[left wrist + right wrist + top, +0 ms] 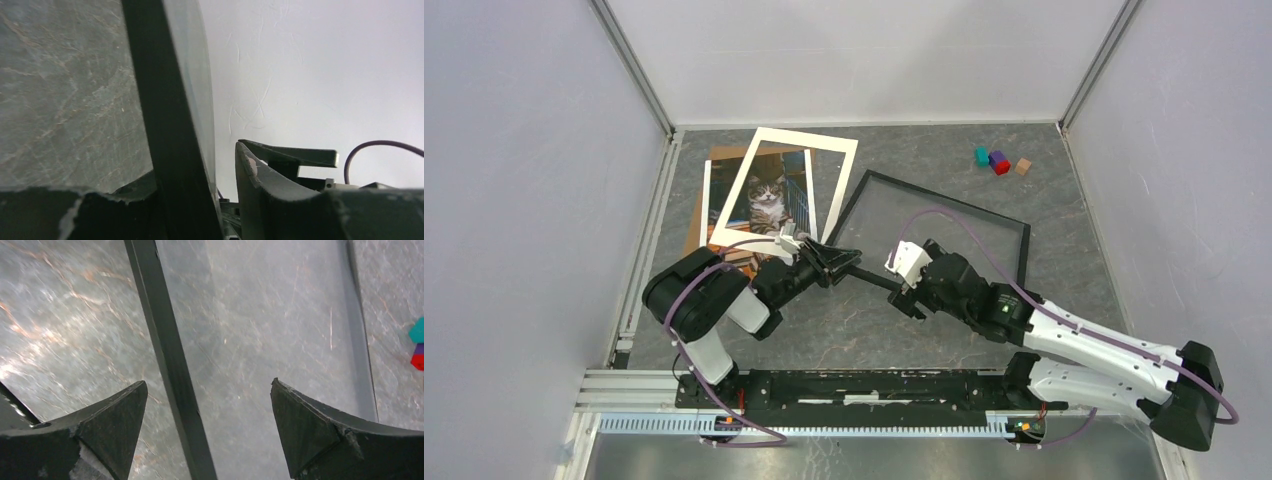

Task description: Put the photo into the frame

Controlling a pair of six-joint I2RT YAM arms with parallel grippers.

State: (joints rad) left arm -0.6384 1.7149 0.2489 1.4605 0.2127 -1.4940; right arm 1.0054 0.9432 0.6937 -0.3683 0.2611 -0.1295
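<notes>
Secure near-left corner of thin black rectangular picture frame (pixel 949 199), lying centre toward 2 o'clock, with left claw (pixel 836 258), half-closed round rail; cannot tell whether gripping. Keep right claw (pixel 208 381), spread wide astride rail, clear. Then fetch colour tabby-cat photo print (pixel 767 203) at 11 o'clock, under white cardboard mat (pixel 809 136). Beware slick-looking grey marbled tabletop (pixel 844 330); white walls on 3 sides.

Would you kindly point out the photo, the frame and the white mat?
photo (pixel 767 198): top view, on the cat.
frame (pixel 949 198): top view, its far edge.
mat (pixel 809 141): top view, its top border.
</notes>
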